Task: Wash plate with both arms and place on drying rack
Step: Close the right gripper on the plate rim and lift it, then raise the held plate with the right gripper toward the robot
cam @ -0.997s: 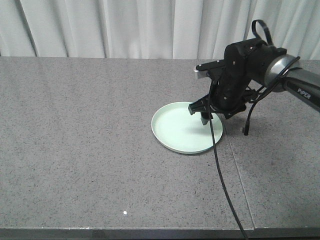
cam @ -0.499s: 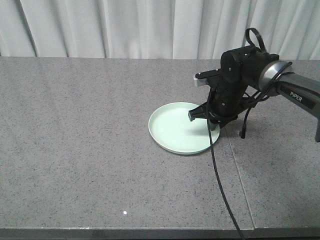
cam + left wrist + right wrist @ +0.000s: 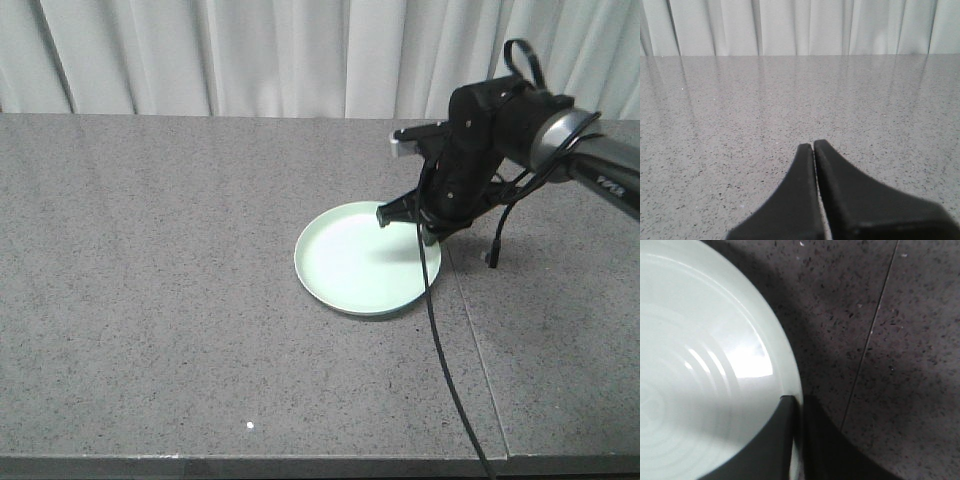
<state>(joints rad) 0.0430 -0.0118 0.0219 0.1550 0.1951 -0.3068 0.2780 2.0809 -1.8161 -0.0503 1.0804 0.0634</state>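
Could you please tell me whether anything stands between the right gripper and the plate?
Nothing visible does. The right gripper is at the plate itself, its jaws closed astride the rim, one inside and one outside.

There was one plate (image 3: 360, 258), its rim between the two fingers (image 3: 772, 450) of the right claw (image 3: 797, 440). One arm (image 3: 500, 130) and one cable (image 3: 440, 350) showed above and below that claw. The left claw (image 3: 813, 150) had two fingers too. Two countertop slabs (image 3: 150, 300) met at one seam (image 3: 480, 360) beside the right claw.
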